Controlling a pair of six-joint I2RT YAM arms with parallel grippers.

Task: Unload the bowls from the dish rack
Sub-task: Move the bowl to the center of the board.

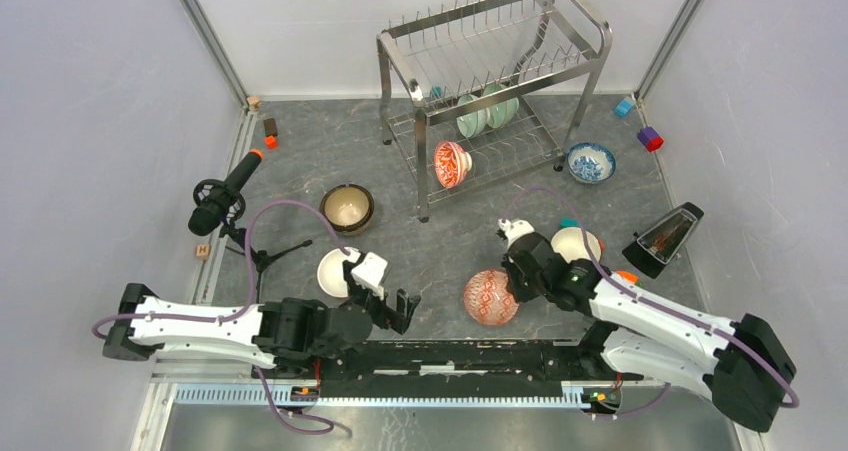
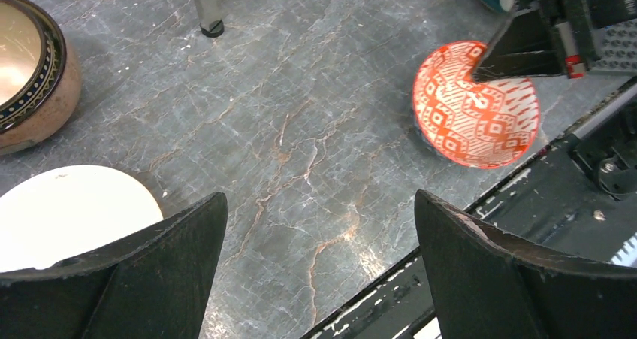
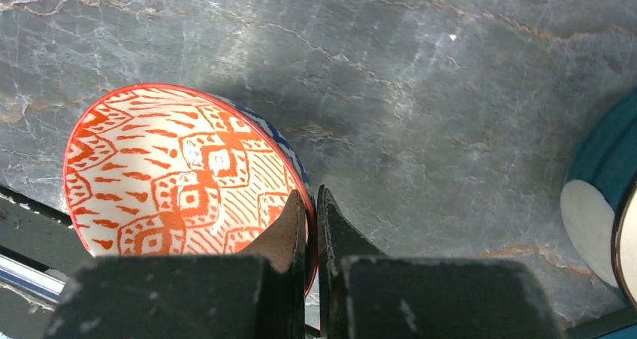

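Observation:
The steel dish rack [image 1: 510, 79] stands at the back. Its lower tier holds two pale green bowls [image 1: 485, 114] and a red-orange patterned bowl [image 1: 452, 164]. My right gripper [image 1: 515, 271] [image 3: 310, 196] is shut on the rim of a second red-orange bowl [image 1: 491, 297] [image 3: 173, 166], tilted low over the table near the front edge; it also shows in the left wrist view [image 2: 473, 106]. My left gripper [image 1: 405, 306] [image 2: 319, 204] is open and empty, beside the white bowl [image 1: 335, 271] [image 2: 67, 211]. The dark brown bowl [image 1: 347, 208] [image 2: 30, 76] and the blue-and-white bowl [image 1: 590, 162] sit on the table.
A teal-and-white bowl [image 1: 575, 243] [image 3: 601, 196] sits just right of my right gripper. A microphone on a stand [image 1: 225, 193] is at the left and a black wedge-shaped device [image 1: 662, 239] at the right. Toy blocks [image 1: 650, 138] lie near the walls. A black rail [image 1: 450, 356] runs along the front.

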